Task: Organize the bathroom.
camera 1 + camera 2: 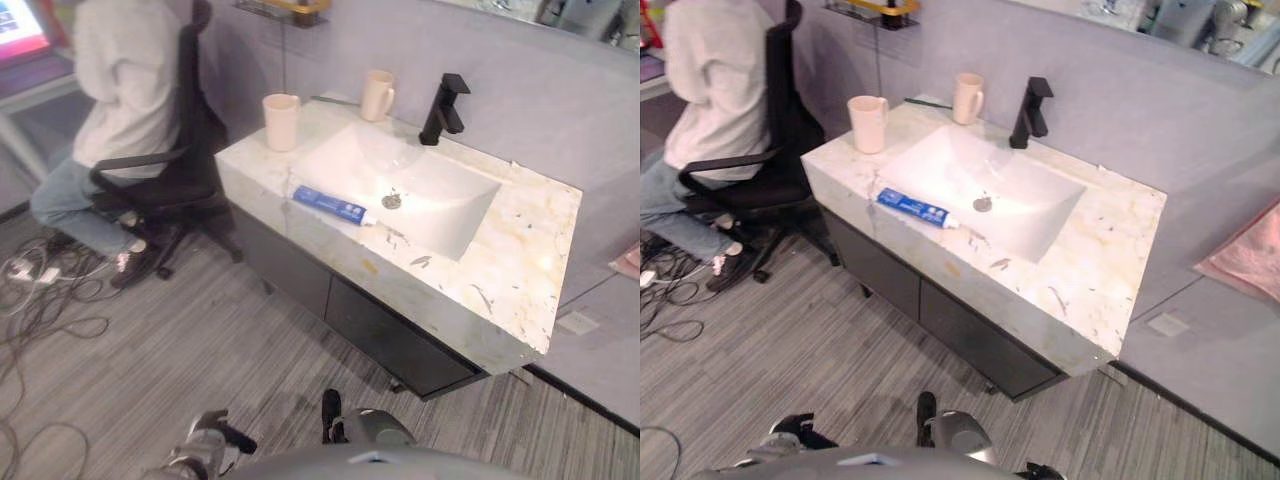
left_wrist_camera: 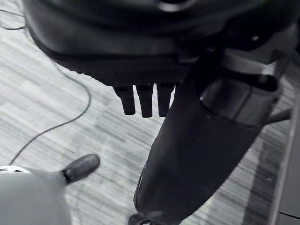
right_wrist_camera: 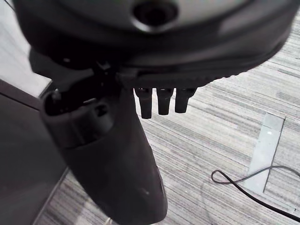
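While both robot hands hang open over floor — left robot hand (image 2: 145, 98), right robot hand (image 3: 161, 101) — toothpaste tube (image 1: 330, 206) on counter (image 1: 520, 250), beside sink (image 1: 420, 190)

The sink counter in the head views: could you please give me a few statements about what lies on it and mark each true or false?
1. A toothpaste tube lies on the counter's front edge, beside the basin. True.
2. Both cups stand inside the basin. False: one cup stands at the counter's left corner, the other cup near the wall, left of the tap.
3. The tap is black. True.
4. The robot's left hand holds the toothpaste tube. False: it hangs over the floor with straight fingers, as does the right hand.
5. A person sits on a chair left of the counter. True.
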`<state>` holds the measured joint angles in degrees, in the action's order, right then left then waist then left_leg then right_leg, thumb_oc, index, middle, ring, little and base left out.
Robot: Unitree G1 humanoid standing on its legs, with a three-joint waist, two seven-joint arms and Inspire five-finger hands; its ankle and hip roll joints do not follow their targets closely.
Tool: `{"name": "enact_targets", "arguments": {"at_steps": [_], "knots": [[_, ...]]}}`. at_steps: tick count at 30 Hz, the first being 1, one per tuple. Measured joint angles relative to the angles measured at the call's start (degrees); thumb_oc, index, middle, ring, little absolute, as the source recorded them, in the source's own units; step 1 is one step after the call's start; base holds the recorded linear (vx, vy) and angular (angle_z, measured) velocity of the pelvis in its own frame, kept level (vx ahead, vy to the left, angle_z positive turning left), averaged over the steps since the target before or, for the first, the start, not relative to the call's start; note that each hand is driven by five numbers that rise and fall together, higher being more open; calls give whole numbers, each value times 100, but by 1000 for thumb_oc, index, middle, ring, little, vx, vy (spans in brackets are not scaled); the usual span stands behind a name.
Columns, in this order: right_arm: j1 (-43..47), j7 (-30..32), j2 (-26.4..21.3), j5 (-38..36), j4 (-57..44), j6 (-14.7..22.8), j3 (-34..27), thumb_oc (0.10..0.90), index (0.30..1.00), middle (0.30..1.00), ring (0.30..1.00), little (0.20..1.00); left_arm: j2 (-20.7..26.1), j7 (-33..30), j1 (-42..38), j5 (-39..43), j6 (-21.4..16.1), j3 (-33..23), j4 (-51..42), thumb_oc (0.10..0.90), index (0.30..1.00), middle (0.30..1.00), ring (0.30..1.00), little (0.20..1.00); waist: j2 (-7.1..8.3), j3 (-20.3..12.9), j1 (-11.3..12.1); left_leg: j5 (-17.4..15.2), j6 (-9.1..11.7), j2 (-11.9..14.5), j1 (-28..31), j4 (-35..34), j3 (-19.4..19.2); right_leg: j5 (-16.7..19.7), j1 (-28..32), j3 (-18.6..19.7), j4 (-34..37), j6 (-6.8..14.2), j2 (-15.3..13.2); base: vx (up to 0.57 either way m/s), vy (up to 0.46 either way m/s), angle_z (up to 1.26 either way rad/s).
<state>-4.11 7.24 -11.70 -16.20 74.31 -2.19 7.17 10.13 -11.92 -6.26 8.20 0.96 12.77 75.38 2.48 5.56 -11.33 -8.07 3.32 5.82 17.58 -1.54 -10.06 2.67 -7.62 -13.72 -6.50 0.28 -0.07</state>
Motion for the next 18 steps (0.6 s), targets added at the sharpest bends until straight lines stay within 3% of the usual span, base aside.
{"name": "enact_targets", "arguments": {"at_steps": [2, 3, 4, 5, 6, 9, 12, 13, 15, 18], "knots": [[-29, 56, -44, -1, -17, 9, -87, 800, 900, 900, 900, 900, -19, 2, -88, -169, -101, -1, -12, 800, 900, 900, 900, 900, -77, -61, -23, 5, 71, -21, -33, 593, 46, 86, 422, 16, 437, -42, 13, 160, 21, -28], [-62, 56, -71, -2, -41, 12, -88, 800, 900, 900, 900, 900, -33, 3, -103, -157, -117, -13, -21, 800, 900, 900, 900, 900, -132, -113, -43, -6, 323, -40, -202, 1242, 88, 121, 652, 83, 761, -56, 36, 119, 20, -44], [-55, 59, -72, -1, -37, 10, -81, 800, 900, 900, 900, 900, -30, -12, -99, -156, -116, -15, -29, 800, 900, 900, 900, 900, -114, -137, -15, -4, 366, -76, -374, 1739, 92, 174, 756, 219, 887, -116, 20, 150, 60, -81], [-35, 64, -115, 1, -39, 24, 3, 800, 900, 900, 900, 900, -74, -49, -51, -156, -116, -18, -37, 800, 900, 900, 900, 900, -129, -203, 111, 65, 511, -131, -761, 2665, 125, 312, 842, 522, 1056, -317, -54, 158, 138, -111], [28, 67, -178, 0, -29, 35, 126, 800, 900, 900, 900, 900, -166, -55, 18, -150, -95, -19, -31, 800, 900, 900, 900, 900, -261, -291, 183, -20, 534, -119, -1015, 3109, 261, 369, 879, 760, 1136, -419, -51, 150, 153, -111], [191, 45, -134, 14, -20, 13, 250, 800, 900, 900, 900, 900, -211, -68, -2, 85, -100, -20, -61, 800, 900, 900, 900, 900, -265, -289, 216, -86, 402, -92, -1146, 2496, 357, 360, 879, 1242, 1107, -447, -92, 146, 209, -84], [358, 57, -84, 25, -15, 32, 254, 800, 900, 900, 900, 900, -210, -79, -55, 280, -94, 0, -64, 800, 900, 900, 900, 900, -153, -245, 196, 158, 200, 139, -1203, 1440, 478, 300, 871, 1609, 1138, -359, -76, 151, 331, -78], [379, 60, -81, 25, -13, 33, 245, 800, 900, 900, 900, 900, -209, -78, -81, 289, -101, 11, -90, 800, 900, 900, 900, 900, -91, -239, 184, 315, 188, 257, -1215, 939, 620, 292, 856, 1752, 1134, -346, -71, 138, 373, -60], [446, 75, -131, 26, -16, 29, 241, 800, 900, 900, 900, 900, -213, -74, -128, 292, -103, 136, -123, 800, 900, 900, 900, 900, -40, -207, 187, 614, 234, 451, -1265, 599, 977, 256, 854, 1985, 1134, -290, -77, 130, 341, -67], [496, 72, -261, 30, 21, 32, 235, 800, 900, 900, 900, 900, -226, -73, -94, 296, -103, 210, -150, 800, 900, 900, 900, 900, -137, -209, 198, 881, 178, 488, -1134, 141, 1459, 204, 748, 2367, 1069, -207, -85, 67, 297, -82]]}}
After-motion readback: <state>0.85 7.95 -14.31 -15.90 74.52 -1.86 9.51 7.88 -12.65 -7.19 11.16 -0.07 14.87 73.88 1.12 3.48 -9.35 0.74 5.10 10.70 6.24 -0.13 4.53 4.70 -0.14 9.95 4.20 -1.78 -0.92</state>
